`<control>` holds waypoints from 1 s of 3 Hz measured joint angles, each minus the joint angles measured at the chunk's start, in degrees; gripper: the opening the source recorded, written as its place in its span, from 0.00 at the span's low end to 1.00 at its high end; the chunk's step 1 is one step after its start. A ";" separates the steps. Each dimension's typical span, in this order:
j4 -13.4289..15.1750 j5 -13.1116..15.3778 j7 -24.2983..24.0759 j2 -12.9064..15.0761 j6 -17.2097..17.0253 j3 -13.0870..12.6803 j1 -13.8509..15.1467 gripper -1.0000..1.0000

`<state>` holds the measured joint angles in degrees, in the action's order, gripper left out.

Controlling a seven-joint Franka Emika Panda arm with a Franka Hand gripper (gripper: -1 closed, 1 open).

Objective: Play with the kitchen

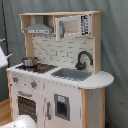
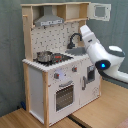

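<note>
The kitchen (image 1: pixel 55 85) is a white and light-wood toy unit, seen in both exterior views, with a grey hood (image 1: pixel 39 27), a black faucet (image 1: pixel 83 59) and a grey sink (image 1: pixel 70 74). A small metal pot (image 1: pixel 29 61) stands on the stove. The oven door (image 2: pixel 65 95) looks closed and the microwave door (image 2: pixel 100 11) stands open. In the second exterior view my white arm (image 2: pixel 102 57) reaches in from the right. Its gripper (image 2: pixel 83 33) shows in front of the faucet (image 2: pixel 75 39) and sink end. In the first exterior view only a white arm part (image 1: pixel 3 57) shows at the left edge, and nothing is over the sink.
A grey curtain (image 1: pixel 112 45) hangs behind the kitchen. The unit stands on a wooden floor (image 2: pixel 30 117). A white rounded shape (image 1: pixel 20 122) sits at the bottom of the first exterior view. The rounded counter end (image 1: pixel 100 79) juts out beside the sink.
</note>
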<state>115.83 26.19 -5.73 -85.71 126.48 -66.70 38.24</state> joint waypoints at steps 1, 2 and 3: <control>0.21 4.33 1.79 0.05 1.98 -2.78 -2.43 1.00; 1.39 7.15 4.88 0.08 5.18 -5.47 -4.39 1.00; 4.79 9.02 6.85 0.10 8.94 -8.45 -6.43 1.00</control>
<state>120.62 35.22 1.12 -85.61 135.42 -75.15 31.81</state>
